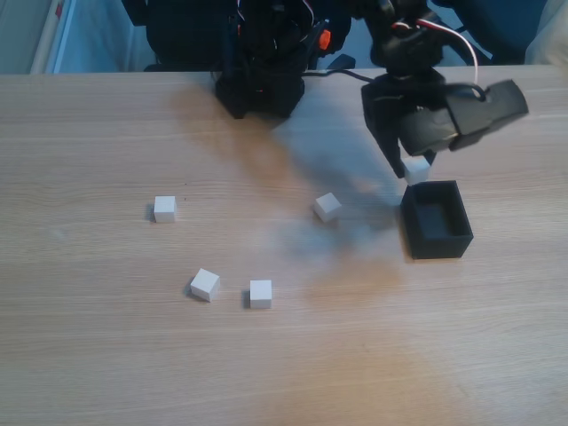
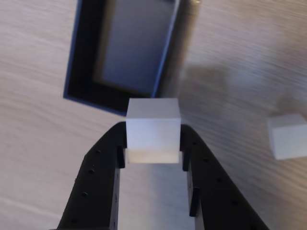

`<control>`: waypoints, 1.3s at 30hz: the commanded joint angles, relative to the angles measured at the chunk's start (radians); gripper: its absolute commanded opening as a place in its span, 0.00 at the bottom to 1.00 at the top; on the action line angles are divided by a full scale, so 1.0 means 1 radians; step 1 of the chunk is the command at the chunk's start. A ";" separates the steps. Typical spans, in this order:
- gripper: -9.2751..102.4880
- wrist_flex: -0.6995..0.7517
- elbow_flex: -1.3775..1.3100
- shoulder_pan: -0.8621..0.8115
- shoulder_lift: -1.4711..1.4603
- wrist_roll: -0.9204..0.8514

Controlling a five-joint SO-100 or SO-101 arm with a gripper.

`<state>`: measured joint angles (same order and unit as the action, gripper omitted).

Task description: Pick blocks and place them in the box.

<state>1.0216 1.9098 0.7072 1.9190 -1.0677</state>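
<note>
The black two-finger hand point(image 2: 153, 155) pinched 1 small white plain cube point(image 2: 153, 129) by its flat opposite faces just above the black open-topped box point(image 2: 79, 67), a load likely light, rigid and somewhat slippery.

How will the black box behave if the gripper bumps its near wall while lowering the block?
The box is thin-walled, empty and unanchored on smooth wood, so it probably slides or rotates. It sits low and wide, so tipping seems unlikely. The gripper holds the block just short of the rim, so contact is plausible.
</note>
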 commanded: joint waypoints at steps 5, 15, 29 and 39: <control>0.12 -0.014 -0.121 0.028 -0.084 0.012; 0.24 -0.014 -0.265 0.071 -0.158 0.080; 0.23 0.066 0.175 -0.270 0.181 -0.107; 0.29 0.097 0.460 -0.440 0.391 -0.178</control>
<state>1.1244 2.3547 0.2792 2.2626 -1.2333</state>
